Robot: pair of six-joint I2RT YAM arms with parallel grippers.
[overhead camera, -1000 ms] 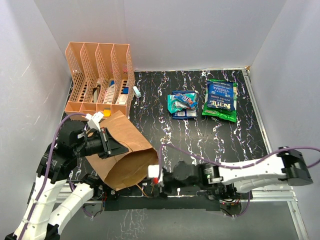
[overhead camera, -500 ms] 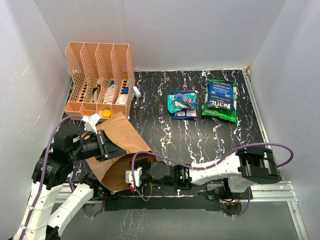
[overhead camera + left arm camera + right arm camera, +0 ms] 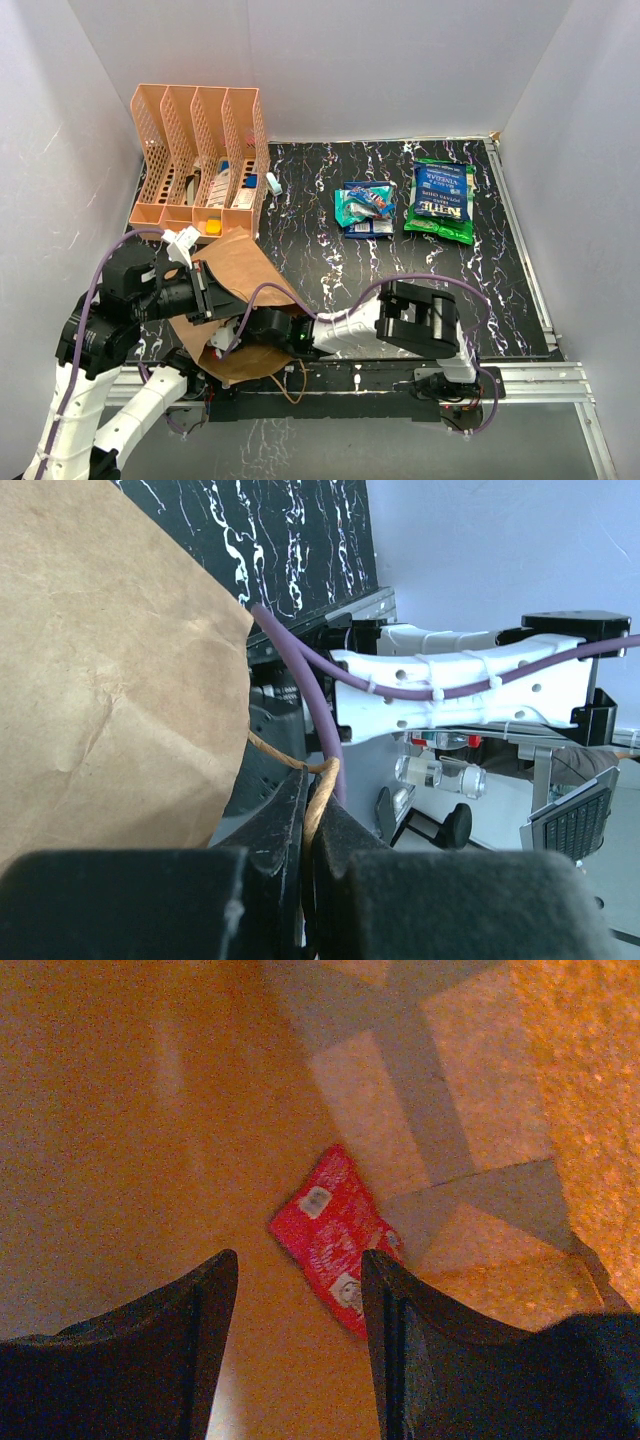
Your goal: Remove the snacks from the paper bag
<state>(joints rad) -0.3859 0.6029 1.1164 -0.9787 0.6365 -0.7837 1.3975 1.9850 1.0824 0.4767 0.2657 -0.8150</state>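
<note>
The brown paper bag [image 3: 250, 300] lies on its side at the near left, mouth toward the right arm. My left gripper [image 3: 312, 790] is shut on the bag's twisted paper handle [image 3: 325, 780] and holds the bag's upper side up [image 3: 110, 680]. My right gripper [image 3: 300, 1260] is inside the bag, open, its jaws either side of a red snack packet [image 3: 330, 1235] lying on the bag's inner floor. A large green snack bag [image 3: 440, 200] and a pile of blue and teal packets [image 3: 363, 207] lie on the table at the far right.
An orange perforated file organizer [image 3: 200, 155] with stationery stands at the far left, just behind the bag. A small white item [image 3: 273, 183] lies beside it. The black marbled table [image 3: 400, 270] spreads between the bag and the packets. White walls close in on three sides.
My right arm has reached left from outside the bag's mouth deep into the bag. The left gripper keeps hold of the handle, lifted slightly.
</note>
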